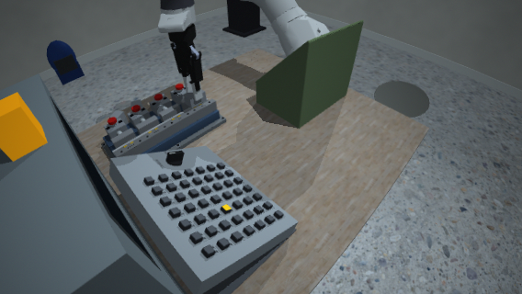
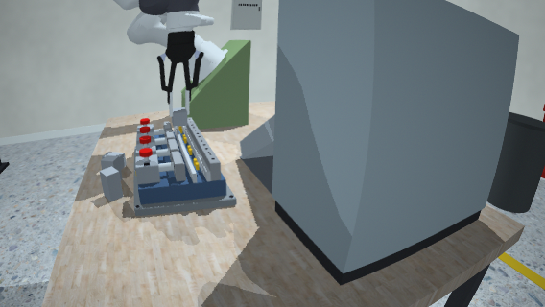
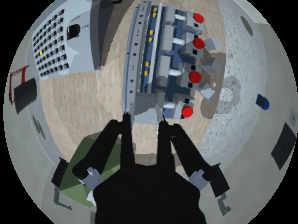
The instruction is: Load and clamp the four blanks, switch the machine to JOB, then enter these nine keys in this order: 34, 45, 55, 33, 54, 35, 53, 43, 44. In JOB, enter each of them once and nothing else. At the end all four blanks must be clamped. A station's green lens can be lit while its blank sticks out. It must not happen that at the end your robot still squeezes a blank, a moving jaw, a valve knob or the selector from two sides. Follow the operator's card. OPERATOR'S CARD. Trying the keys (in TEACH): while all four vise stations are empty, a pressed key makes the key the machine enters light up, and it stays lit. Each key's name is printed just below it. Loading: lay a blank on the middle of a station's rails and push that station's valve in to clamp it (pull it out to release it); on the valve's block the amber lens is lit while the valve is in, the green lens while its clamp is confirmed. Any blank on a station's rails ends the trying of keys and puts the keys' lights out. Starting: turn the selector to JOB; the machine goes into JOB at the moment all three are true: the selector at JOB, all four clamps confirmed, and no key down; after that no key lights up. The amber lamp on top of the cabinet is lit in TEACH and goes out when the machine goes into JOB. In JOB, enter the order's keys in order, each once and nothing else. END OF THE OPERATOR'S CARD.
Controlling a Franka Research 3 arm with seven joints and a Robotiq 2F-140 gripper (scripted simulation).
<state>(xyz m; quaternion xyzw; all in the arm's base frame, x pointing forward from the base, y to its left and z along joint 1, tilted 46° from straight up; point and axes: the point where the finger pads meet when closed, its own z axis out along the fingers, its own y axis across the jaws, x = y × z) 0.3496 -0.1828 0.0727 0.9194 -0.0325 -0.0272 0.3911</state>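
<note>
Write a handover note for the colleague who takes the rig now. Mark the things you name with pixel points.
Gripper [image 1: 192,88] [image 2: 179,106] [image 3: 144,109]: shut on a blank [image 1: 200,100] [image 2: 179,117] [image 3: 145,106], at the station nearest the green wedge [image 1: 322,78] [image 2: 230,91] [image 3: 82,172].
Other blanks: on the table [image 1: 358,152] [image 2: 158,259] [image 3: 75,100], by the red-knob side.
Done: one key [image 1: 226,208] [image 3: 41,52] is lit; no blank clamped.
Left: load and clamp all four, selector [image 1: 175,157] [image 3: 73,31] to JOB, enter nine keys.
</note>
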